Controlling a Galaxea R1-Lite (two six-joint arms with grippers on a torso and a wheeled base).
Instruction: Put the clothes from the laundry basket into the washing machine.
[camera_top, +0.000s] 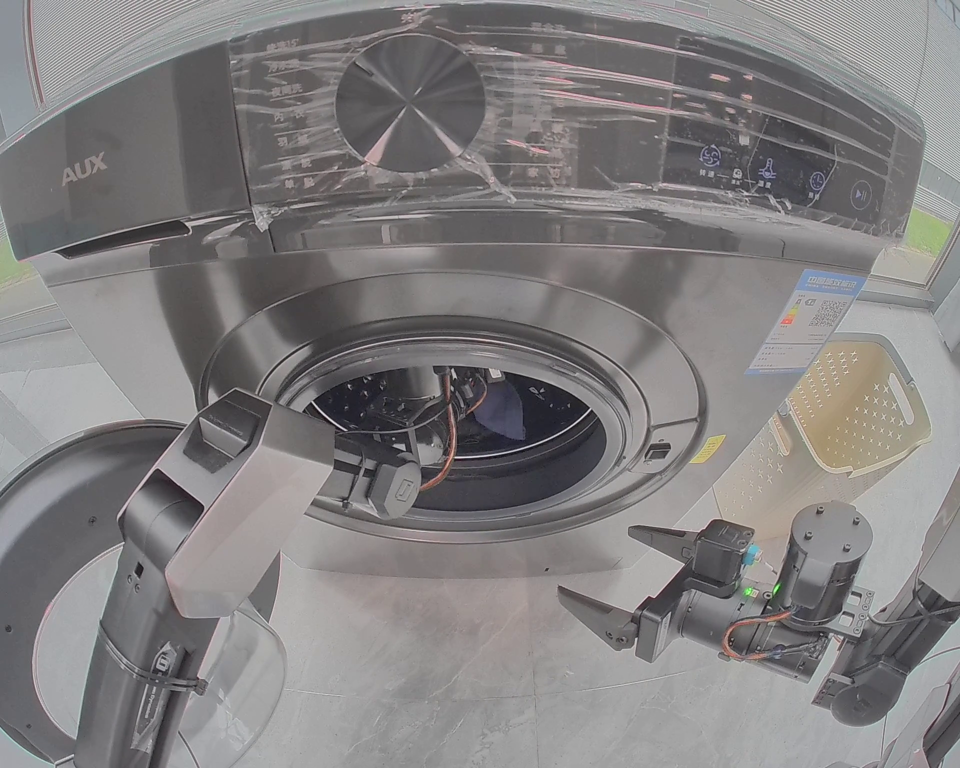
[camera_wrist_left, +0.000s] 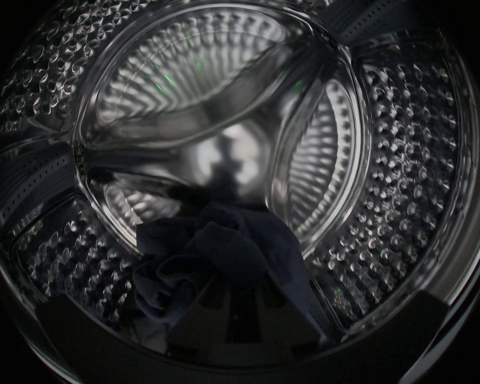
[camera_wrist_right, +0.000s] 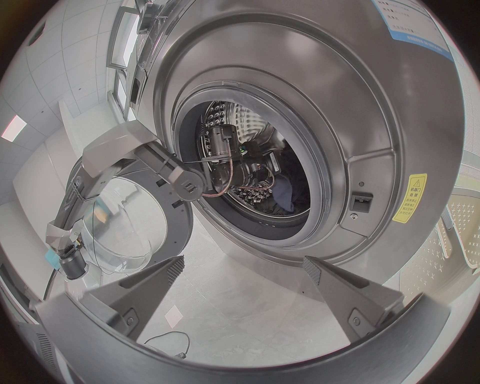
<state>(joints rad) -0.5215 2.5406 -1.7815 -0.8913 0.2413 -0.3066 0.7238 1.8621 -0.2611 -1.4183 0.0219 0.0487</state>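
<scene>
A dark blue garment hangs bunched from my left gripper inside the washing machine's steel drum. It also shows through the round opening. My left arm reaches through the opening, and my left gripper sits inside the drum with its fingers closed on the garment. My right gripper hangs open and empty over the floor, below and right of the opening. The cream laundry basket stands tilted to the machine's right, with no clothes visible in it.
The machine's round glass door is swung open to the left, close beside my left arm. Grey tiled floor lies free in front of the machine. A thin cable lies on the floor.
</scene>
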